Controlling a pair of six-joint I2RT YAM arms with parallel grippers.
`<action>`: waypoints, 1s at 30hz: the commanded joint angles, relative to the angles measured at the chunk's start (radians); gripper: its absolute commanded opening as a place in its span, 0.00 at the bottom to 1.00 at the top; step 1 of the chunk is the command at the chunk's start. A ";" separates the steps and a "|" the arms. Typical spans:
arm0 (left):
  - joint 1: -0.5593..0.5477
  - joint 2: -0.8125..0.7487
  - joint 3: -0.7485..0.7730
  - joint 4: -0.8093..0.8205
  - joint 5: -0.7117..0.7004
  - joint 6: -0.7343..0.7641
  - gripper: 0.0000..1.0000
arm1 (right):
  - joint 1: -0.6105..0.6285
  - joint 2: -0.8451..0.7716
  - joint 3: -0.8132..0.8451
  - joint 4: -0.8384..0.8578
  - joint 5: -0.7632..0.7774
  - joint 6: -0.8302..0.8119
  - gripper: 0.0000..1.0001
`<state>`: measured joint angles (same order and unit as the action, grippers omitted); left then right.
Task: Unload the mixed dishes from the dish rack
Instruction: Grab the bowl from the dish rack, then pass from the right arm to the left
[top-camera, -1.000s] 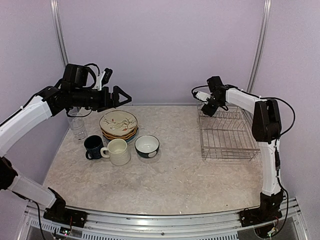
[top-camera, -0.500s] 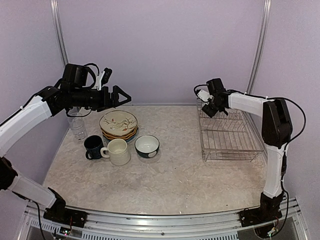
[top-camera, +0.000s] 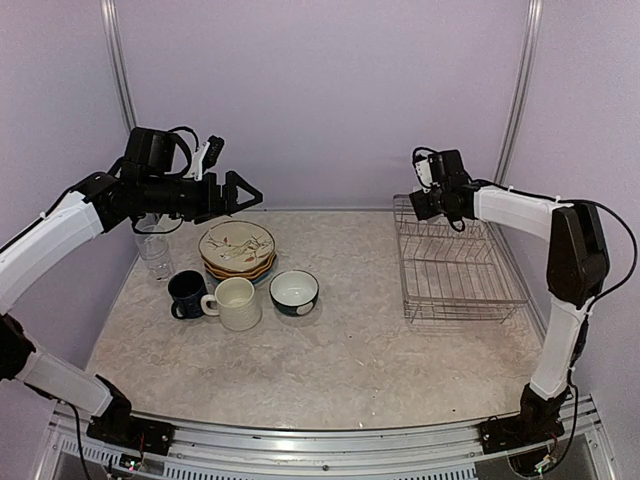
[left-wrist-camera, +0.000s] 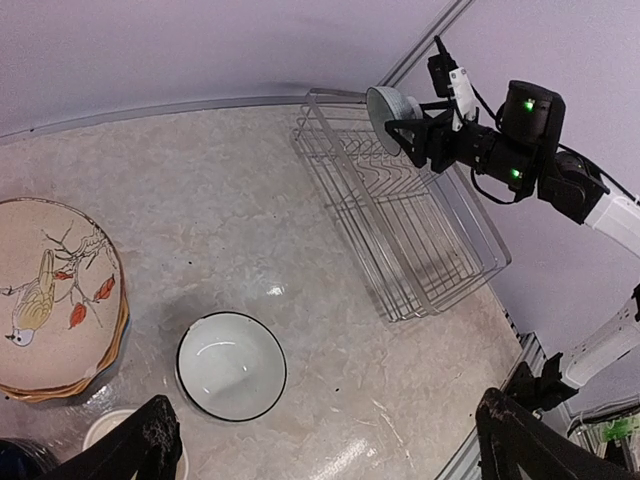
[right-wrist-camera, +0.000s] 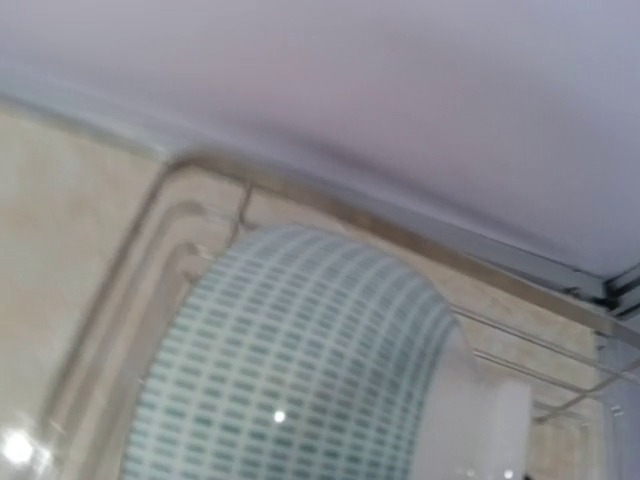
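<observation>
Robot lab test cell: plain lilac enclosure walls (top-camera: 320, 90), silver aluminium corner posts (top-camera: 118, 70) at 11 and 1 o'clock, beige marble-look tabletop (top-camera: 340, 370), ribbed aluminium mounting rail (top-camera: 320, 450) along 6 o'clock edge.
</observation>
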<state>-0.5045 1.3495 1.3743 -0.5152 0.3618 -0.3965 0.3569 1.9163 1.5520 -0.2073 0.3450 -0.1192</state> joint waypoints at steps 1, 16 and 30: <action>0.007 -0.005 -0.003 0.019 0.017 -0.002 0.99 | -0.018 -0.104 -0.034 0.097 -0.069 0.238 0.00; 0.012 0.011 0.004 0.014 0.045 -0.006 0.99 | -0.091 -0.453 -0.422 0.325 -0.465 0.633 0.00; 0.010 0.159 0.078 -0.037 0.284 -0.047 0.99 | -0.024 -0.582 -0.566 0.527 -0.739 0.809 0.00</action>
<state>-0.4995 1.4754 1.4204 -0.5335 0.5297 -0.4160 0.2886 1.3933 1.0016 0.1658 -0.3096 0.6136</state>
